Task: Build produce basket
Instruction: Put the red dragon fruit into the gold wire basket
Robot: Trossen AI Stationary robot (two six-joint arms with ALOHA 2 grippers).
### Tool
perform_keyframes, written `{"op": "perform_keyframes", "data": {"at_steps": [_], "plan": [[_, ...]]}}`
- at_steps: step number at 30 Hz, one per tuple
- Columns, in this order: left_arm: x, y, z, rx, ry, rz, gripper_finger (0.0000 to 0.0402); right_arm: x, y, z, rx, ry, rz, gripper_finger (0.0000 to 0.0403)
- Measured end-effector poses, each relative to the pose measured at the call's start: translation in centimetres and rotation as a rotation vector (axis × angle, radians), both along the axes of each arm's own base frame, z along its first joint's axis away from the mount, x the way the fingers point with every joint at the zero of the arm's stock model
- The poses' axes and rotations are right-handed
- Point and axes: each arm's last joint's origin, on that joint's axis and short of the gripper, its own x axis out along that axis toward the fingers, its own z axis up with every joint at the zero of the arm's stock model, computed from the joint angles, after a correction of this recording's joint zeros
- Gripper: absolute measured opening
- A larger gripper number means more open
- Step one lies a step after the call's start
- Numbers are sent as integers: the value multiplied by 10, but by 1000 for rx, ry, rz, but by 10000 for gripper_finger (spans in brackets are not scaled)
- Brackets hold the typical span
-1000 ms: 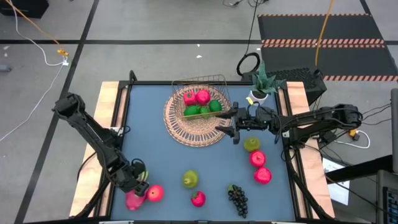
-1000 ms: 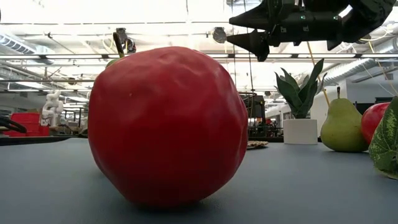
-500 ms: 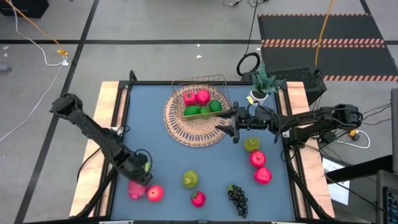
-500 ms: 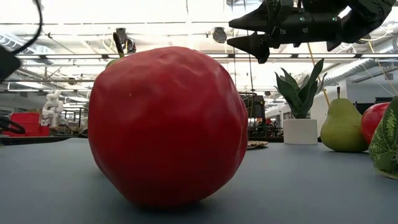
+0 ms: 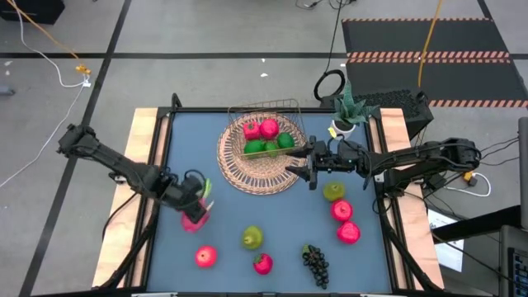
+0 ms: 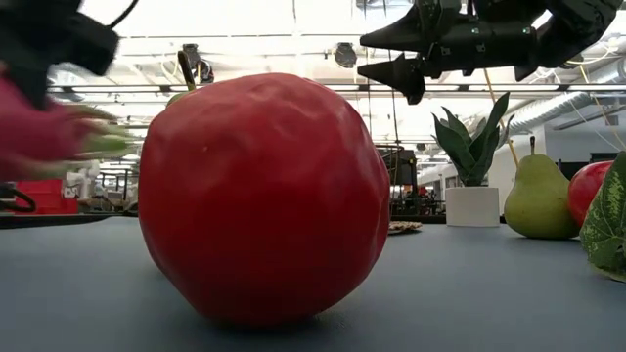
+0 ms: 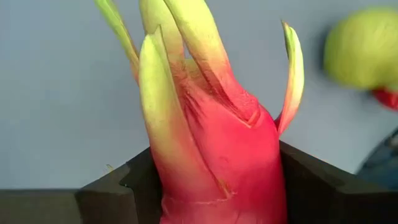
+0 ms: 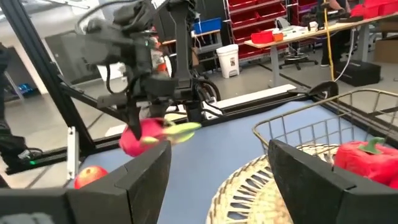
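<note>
Left gripper (image 5: 196, 206) well left of the basket (image 5: 266, 132), fingers (image 7: 118, 193) clamped on the pink dragon fruit (image 5: 195, 216), green leaf tips pointing toward the basket. In the low view the fruit is lifted clear of the blue surface (image 5: 206, 165).

Loose fruit toward the front edge of the surface, all apart from the basket, left to right: a red apple (image 5: 205, 256), a yellow-green pear (image 5: 252, 238), a strawberry (image 5: 262, 264), dark grapes (image 5: 314, 263). In the low view one red apple (image 6: 262, 196) sits right before the lens and hides most of the surface behind it.

The wire basket sits on the round wicker mat (image 5: 239, 169), near the back of the surface. Inside it: two red fruits (image 5: 261, 129) at the back, green limes (image 5: 269, 144) in front of them. See-through sides, open top.

Right gripper (image 5: 300, 162) just right of the basket, over the mat's edge, fingers (image 8: 130, 180) apart and holding nothing. In the low view it hangs above the surface.

Farther right of the basket: a second pear (image 5: 333, 191), then two red fruits (image 5: 344, 221) in a line toward the front. A potted plant (image 5: 346, 111) stands right of the basket at the back corner.
</note>
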Motion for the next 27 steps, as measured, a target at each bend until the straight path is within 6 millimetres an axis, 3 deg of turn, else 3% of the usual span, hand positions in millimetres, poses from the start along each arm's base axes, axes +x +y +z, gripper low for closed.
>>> {"op": "perform_keyframes", "data": {"at_steps": [5, 9, 12, 15, 19, 23, 27], "plan": [[23, 31, 13, 102, -178, -61, 245, -1, -10, -2, -32, 19, -40, 265], [38, 52, 48, 181, -326, -139, 245, -3, -16, -9, -30, 96, -67, 265], [44, 69, 83, 408, -441, -225, 246, -4, -21, -14, -50, 153, -96, 265], [55, 94, 104, 797, -488, -232, 246, -6, -29, -16, -87, 178, -228, 265], [82, 148, 101, 1012, -523, -200, 246, -9, -35, -16, -97, 195, -381, 265], [113, 205, 86, 1007, -730, -202, 246, -9, -35, -16, -102, 197, -383, 265], [141, 243, 58, 967, -891, -136, 246, -12, -31, -9, -133, 167, -372, 265]]}}
